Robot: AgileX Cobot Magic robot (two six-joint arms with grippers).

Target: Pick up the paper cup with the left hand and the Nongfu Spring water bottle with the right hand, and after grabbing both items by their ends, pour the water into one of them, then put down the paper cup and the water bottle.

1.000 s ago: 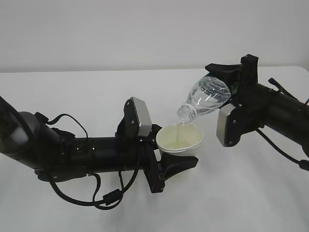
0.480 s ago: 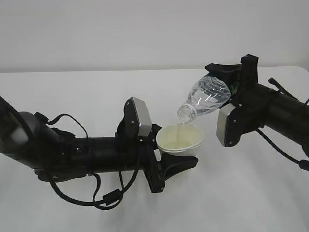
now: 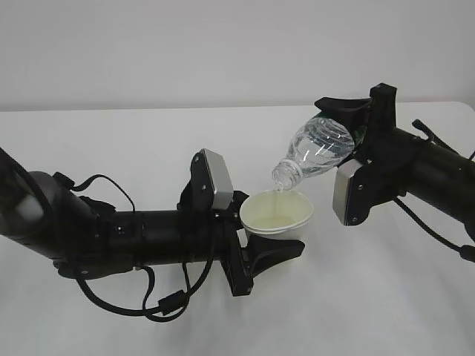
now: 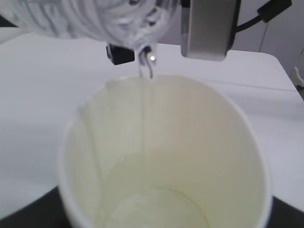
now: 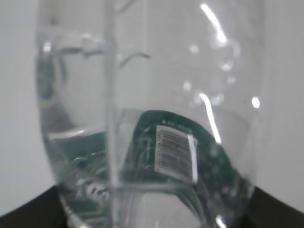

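Observation:
My left gripper (image 3: 269, 228) is shut on the white paper cup (image 3: 277, 213), holding it upright low on its body just above the table. The Nongfu Spring water bottle (image 3: 319, 148) is tilted neck-down to the left, its mouth over the cup's rim. My right gripper (image 3: 355, 127) is shut on the bottle's base end. A thin stream of water (image 4: 147, 70) falls from the bottle (image 4: 95, 19) into the cup (image 4: 199, 128), where a shallow pool (image 4: 156, 204) lies. The right wrist view is filled by the bottle (image 5: 152, 85) and its green label (image 5: 175, 152).
The white table (image 3: 111, 141) runs back to a grey wall. Black cables (image 3: 167, 304) from the left arm loop onto the table near the front. The right arm's silver block (image 3: 347, 191) hangs close beside the cup.
Both arms, the cup and the bottle stay where they were; the thin stream keeps running into the cup.

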